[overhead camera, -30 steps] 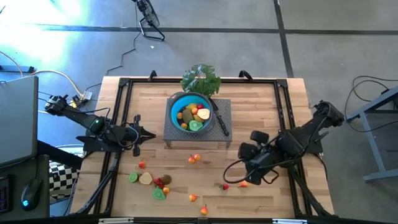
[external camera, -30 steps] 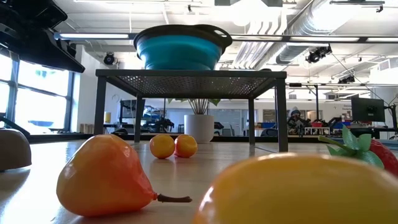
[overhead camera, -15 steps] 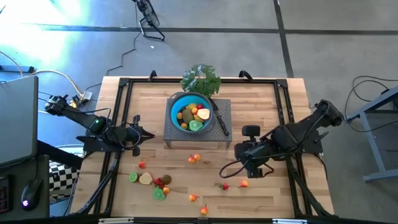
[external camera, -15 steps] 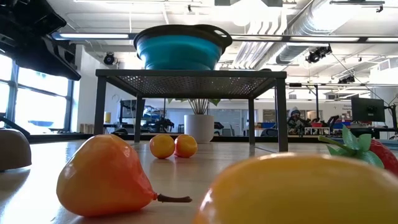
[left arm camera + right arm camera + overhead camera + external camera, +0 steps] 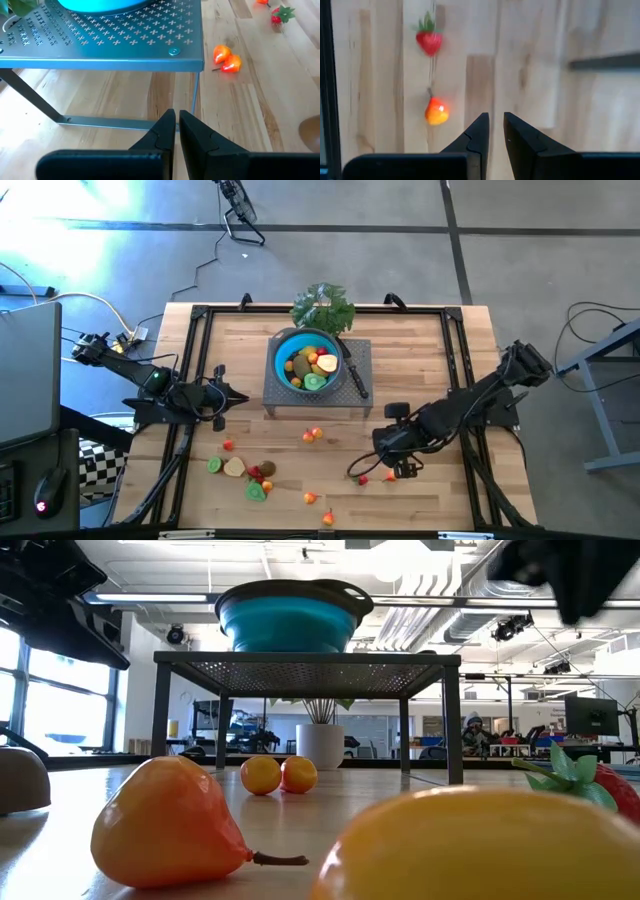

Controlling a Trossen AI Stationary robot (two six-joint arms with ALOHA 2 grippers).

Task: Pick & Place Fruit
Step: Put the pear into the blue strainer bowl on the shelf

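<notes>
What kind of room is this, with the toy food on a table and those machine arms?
Probably a robotics lab or workshop: a butcher-block wooden table fitted with two dark arms, exposed silver ceiling ducts, and computer monitors on desks beyond a person in the background.

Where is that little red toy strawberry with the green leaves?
From above, the red toy strawberry lies on the wooden table's near right part, beside a small orange-yellow pear, just under the right gripper.
</notes>
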